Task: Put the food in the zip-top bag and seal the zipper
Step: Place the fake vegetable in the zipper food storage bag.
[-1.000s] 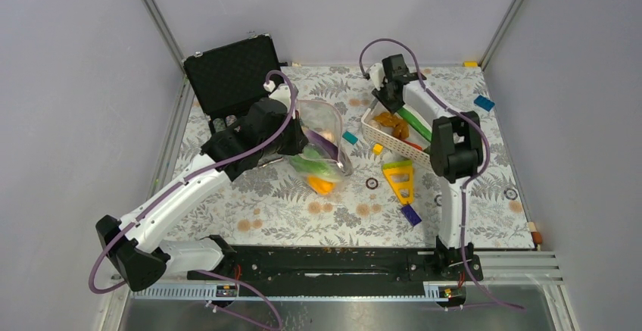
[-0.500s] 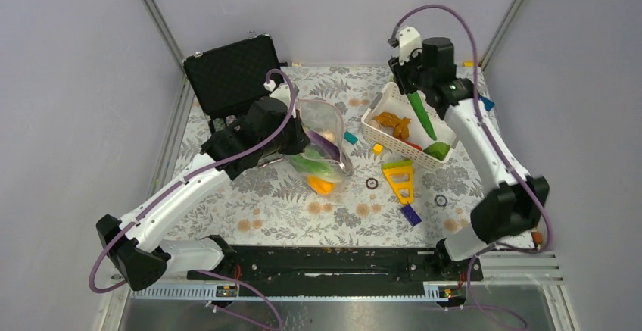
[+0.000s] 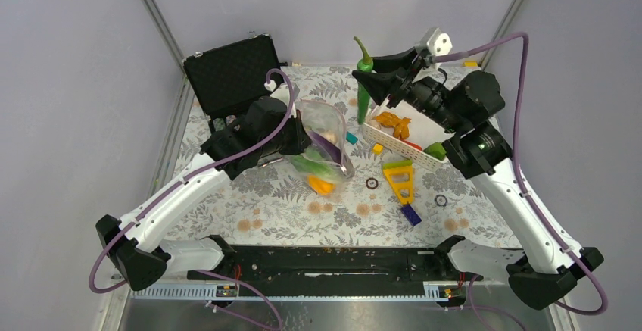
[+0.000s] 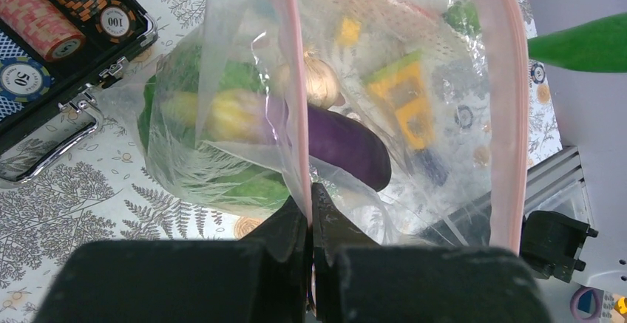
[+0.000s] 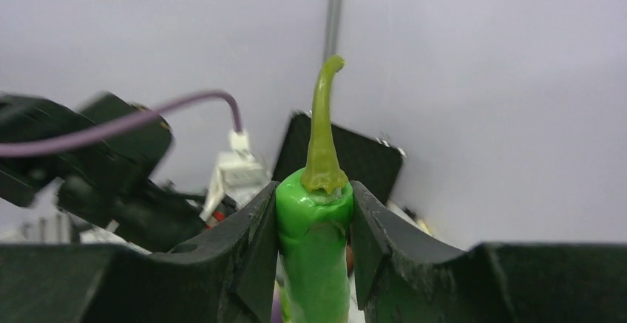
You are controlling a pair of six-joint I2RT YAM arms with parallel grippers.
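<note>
Two claws are in view, and both are clamped on something. The left claw [image 4: 310,203] has its tips pressed together on the pink zipper [image 4: 290,79], holding the mouth of the clear bag [image 3: 327,128] up near the middle of the desk [image 3: 265,210]. The right claw [image 5: 314,223] grips a green chili [image 5: 313,249] by its upper body, with the curled stem standing up between the tips.

From above, that chili hangs upright in the air at about one o'clock from the bag, over the near end of the white basket [image 3: 388,146] that lies toward two o'clock. An orange lumpy piece [image 3: 394,123] rests in the basket. A black case [image 3: 231,73] lies open at ten o'clock, and a yellow wedge [image 3: 399,178] sits at four o'clock.

The left wrist camera adds what the overhead one blurs. A purple eggplant [image 4: 346,145] lies inside the bag beside lettuce [image 4: 244,190], and stacked poker chips [image 4: 37,20] fill the case. It also shows that the second zipper strip stands well apart from the pinched one, so the mouth gapes.

The right wrist camera shows the chili against the grey wall.
</note>
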